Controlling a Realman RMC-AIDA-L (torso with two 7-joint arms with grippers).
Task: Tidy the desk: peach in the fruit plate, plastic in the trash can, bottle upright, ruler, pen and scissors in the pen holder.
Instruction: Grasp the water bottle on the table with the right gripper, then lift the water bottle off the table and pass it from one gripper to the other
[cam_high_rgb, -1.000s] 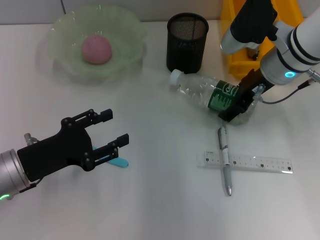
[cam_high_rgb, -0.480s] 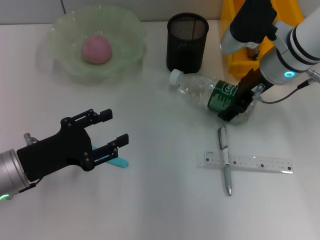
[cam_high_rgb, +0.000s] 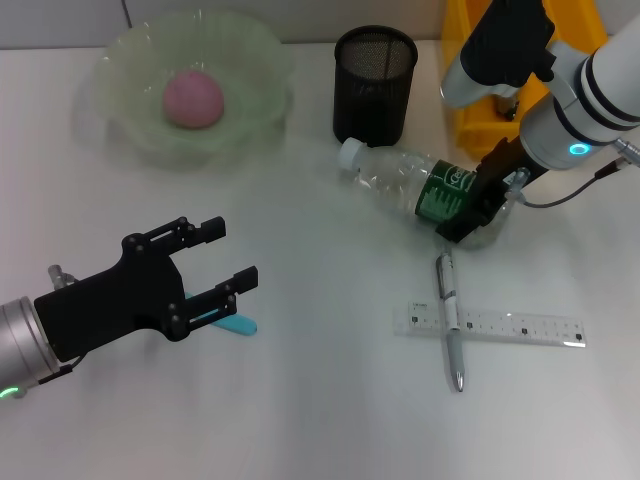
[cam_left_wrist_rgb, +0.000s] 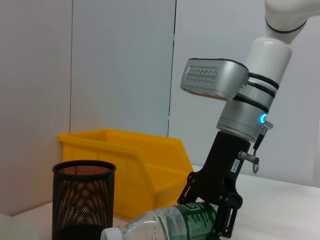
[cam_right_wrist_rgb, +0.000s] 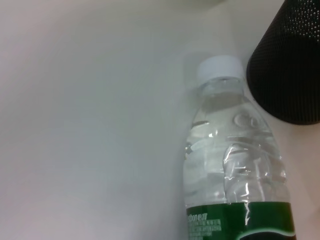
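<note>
White worktop (cam_high_rgb: 330, 420) fills the scene, and the nearest stretch of it lies bare. On the left the left claw (cam_high_rgb: 226, 258) hangs well above the surface with its fingers spread wide and nothing between them; the scissors (cam_high_rgb: 230, 322) lie beneath it, only the cyan tip showing. To the right the pen (cam_high_rgb: 451, 322) lies across the ruler (cam_high_rgb: 495, 326), both flat and well clear of any edge.

Farther back the right claw (cam_high_rgb: 472, 205) is down at the lying bottle (cam_high_rgb: 405, 178), astride its green-labelled base — closed on it, I think, though the fingertips are half hidden. Standing the bottle up is the step in hand. That calls for a lift and a swing of the capped end upward, away from the pen holder (cam_high_rgb: 374, 82), which stands just beside the cap. Open room lies toward the near side. Behind the arm sits the trash can (cam_high_rgb: 458, 100); far left, the peach (cam_high_rgb: 193, 98) already rests in the fruit plate (cam_high_rgb: 125, 95).
</note>
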